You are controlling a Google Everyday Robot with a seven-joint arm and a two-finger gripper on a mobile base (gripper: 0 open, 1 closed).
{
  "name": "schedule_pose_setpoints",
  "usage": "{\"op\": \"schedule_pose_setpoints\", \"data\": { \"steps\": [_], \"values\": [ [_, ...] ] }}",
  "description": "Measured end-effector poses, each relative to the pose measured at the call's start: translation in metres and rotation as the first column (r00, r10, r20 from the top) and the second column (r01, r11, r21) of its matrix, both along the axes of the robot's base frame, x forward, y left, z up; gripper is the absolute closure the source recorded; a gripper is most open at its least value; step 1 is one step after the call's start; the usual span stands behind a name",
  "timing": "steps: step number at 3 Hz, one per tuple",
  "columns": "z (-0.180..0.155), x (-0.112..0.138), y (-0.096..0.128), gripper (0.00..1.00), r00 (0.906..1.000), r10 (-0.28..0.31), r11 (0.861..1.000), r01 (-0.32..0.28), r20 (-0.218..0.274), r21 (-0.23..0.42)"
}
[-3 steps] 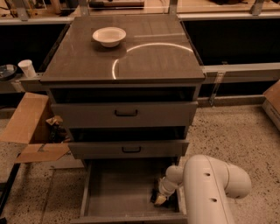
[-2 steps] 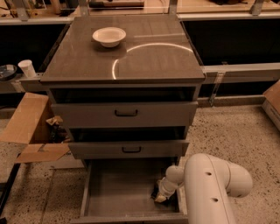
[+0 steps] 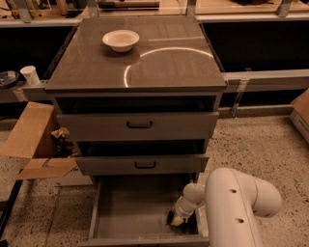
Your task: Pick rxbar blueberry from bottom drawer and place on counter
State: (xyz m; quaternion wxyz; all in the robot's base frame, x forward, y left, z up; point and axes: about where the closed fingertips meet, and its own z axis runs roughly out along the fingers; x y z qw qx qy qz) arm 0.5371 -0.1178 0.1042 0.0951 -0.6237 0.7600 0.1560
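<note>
At the far left, a white paper cup (image 3: 30,75) is placed on a low ledge. Under it, an opened cardboard box (image 3: 28,137) is laid on the speckled floor (image 3: 263,144), with its flaps spread out.

In the middle a grey cabinet is seen. Its top, the counter (image 3: 159,67), is glossy and grey-brown, and a curved arc of light is reflected on it. A white bowl (image 3: 120,39) is set on the counter near the back left part, well apart from the front edge. Behind the cabinet, a pale tan bench (image 3: 231,6) with metal posts is stretched across the room.

Below the counter, the top drawer front (image 3: 139,126) and the middle drawer front (image 3: 144,165) are each fitted with a black handle and are pulled out a little. The bottom drawer (image 3: 125,207) is pulled out wide, so its flat grey floor is shown.

To the right, the white robot arm (image 3: 236,207) is bent down into this drawer. The gripper (image 3: 176,221) is lowered to the floor of the drawer in the right front corner. A small dark thing at its tip is probably the rxbar blueberry (image 3: 170,217), inside the bottom drawer. It cannot be told whether the gripper is closed on it or only touching it.
</note>
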Motion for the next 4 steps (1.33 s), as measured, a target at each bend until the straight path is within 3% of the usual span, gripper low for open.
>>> {"op": "schedule_pose_setpoints", "data": {
  "steps": [1,2,3,4],
  "values": [
    [0.022,-0.006,-0.008,1.0,0.9957,0.014,0.999,-0.019,0.091,0.047],
    [0.066,-0.012,-0.02,1.0,0.9783,0.046,0.993,-0.067,0.202,0.098],
    [0.109,-0.021,-0.034,1.0,0.9499,0.078,0.975,-0.136,0.303,0.175],
    [0.109,-0.021,-0.034,1.0,0.95,0.078,0.975,-0.136,0.302,0.176]
  ]
}}
